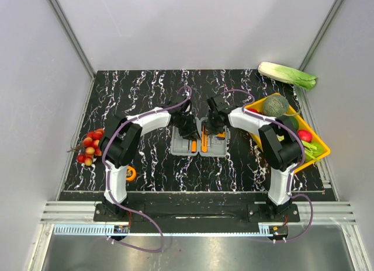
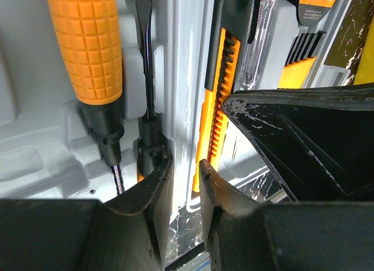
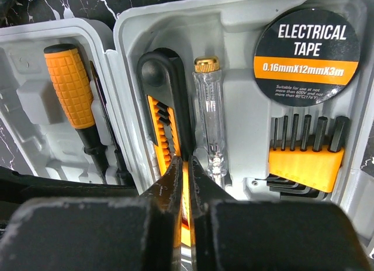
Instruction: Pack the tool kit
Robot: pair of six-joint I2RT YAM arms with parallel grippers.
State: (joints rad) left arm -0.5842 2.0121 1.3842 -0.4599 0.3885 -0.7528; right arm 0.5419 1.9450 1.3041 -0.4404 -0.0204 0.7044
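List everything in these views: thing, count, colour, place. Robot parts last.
tool case: one, grey, open, centre
screwdrivers: two, orange handles, left half
utility knife: one, black-orange, right half
test pen: one, clear, beside knife
electrical tape: one roll, black, right half
hex keys: one set, black, orange holder
tray: one, yellow, right, holding vegetables
cabbage: one, green-white, far right
fruit cluster: one, red-yellow, left
ring: one, orange, front left
left gripper: one, black, astride case's ridge
right gripper: one, black, shut above utility knife
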